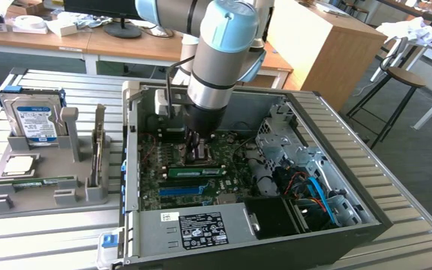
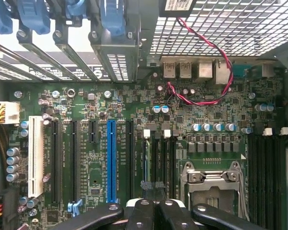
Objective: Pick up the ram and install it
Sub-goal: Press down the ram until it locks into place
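The ram (image 1: 196, 171), a long green stick, stands edge-up in a memory slot on the motherboard (image 1: 156, 185) inside the open computer case (image 1: 351, 163). My gripper (image 1: 202, 157) reaches down into the case right above it, fingers shut together. In the wrist view the black fingers (image 2: 144, 215) meet at the gripper's tip (image 2: 152, 186), directly over the thin green edge of the ram (image 2: 146, 163) in its slot. I cannot tell whether the tips press on the stick or hover just above it. Nothing is held between the fingers.
A blue expansion slot (image 2: 110, 163) and the processor socket (image 2: 213, 184) flank the memory slots. A drive cage and cables fill the case on the exterior view's right. Outside it, a grey holder (image 1: 43, 197) carries a hard drive (image 1: 36, 121), a square chip (image 1: 19, 164) and another green stick (image 1: 36, 181).
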Controlling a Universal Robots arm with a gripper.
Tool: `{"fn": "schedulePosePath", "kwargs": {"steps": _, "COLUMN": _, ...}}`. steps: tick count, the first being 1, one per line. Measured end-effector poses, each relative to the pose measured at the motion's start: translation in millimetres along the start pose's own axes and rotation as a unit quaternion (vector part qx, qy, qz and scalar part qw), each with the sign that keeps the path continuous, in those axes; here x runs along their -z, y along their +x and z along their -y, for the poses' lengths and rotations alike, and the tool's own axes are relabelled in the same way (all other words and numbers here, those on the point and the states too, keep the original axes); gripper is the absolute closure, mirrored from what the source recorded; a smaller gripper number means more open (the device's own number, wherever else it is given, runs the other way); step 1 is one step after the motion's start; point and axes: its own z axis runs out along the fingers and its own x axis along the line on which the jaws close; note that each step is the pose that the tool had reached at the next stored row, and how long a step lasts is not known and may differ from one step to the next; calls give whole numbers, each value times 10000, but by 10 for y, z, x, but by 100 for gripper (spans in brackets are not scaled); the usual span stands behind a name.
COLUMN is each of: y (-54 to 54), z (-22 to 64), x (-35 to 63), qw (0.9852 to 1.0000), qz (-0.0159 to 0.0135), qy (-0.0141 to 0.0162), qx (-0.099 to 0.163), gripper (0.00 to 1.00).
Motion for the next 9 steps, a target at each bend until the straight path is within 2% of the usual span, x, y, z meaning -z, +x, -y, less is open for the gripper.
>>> {"fn": "schedulePosePath", "kwargs": {"steps": 9, "y": 8, "z": 0, "x": -65, "qw": 10000, "qz": 0, "qy": 1, "qx": 0, "gripper": 90}}
